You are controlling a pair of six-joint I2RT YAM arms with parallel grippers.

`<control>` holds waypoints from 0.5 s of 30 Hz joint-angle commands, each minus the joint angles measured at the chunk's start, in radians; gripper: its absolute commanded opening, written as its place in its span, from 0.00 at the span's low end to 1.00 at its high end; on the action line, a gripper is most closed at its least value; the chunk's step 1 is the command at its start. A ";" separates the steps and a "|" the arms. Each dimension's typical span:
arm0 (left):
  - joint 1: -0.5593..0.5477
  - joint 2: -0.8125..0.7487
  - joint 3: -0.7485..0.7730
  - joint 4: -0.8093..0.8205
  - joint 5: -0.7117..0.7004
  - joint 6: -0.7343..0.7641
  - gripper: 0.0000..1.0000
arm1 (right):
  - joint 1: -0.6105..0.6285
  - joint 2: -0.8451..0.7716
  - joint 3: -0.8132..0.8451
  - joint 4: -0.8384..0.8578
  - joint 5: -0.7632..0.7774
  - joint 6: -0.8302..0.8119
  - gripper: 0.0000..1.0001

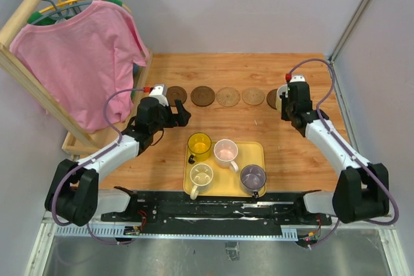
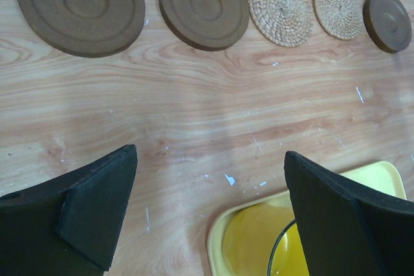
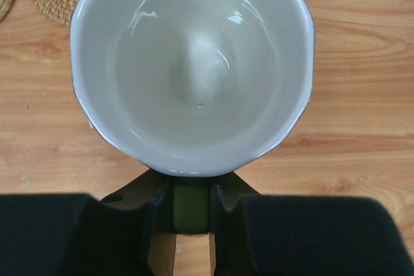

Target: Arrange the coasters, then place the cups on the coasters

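The yellow tray (image 1: 261, 154) at the near edge of the wooden table (image 1: 304, 153) holds four cups, all upright and nothing inside them: a clear yellow cup (image 1: 199, 144) and a pinkish white cup (image 1: 225, 151) at the back, a cream cup (image 1: 201, 174) and a purple-grey cup (image 1: 253, 176) at the front. The fifth, a pale green cup (image 3: 194, 69), is outside the tray at the right end of the coaster row. The right gripper (image 3: 191, 206) pinches its handle between both fingers. The cup is held in the air, not resting on a coaster.

Five coasters (image 2: 204, 6) lie in one row across the far part of the table. Three are dark brown, two at the left and one at the right end, and the two in between are woven tan.

The left gripper (image 2: 210, 189) hangs with its jaws spread wide, holding nothing, between the row and the tray's left corner.

One pink shirt (image 1: 81, 63) hangs on a wooden rack (image 1: 26, 75) at far left
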 commanded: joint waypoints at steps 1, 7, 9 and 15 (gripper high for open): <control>-0.005 0.037 0.046 0.035 -0.059 0.004 1.00 | -0.068 0.084 0.105 0.187 -0.067 -0.036 0.01; -0.005 0.081 0.066 0.036 -0.101 0.005 1.00 | -0.137 0.220 0.177 0.259 -0.135 -0.056 0.01; -0.003 0.096 0.071 0.037 -0.105 0.004 1.00 | -0.158 0.271 0.210 0.265 -0.160 -0.057 0.01; -0.004 0.136 0.081 0.035 -0.105 -0.008 1.00 | -0.205 0.387 0.289 0.266 -0.231 -0.042 0.01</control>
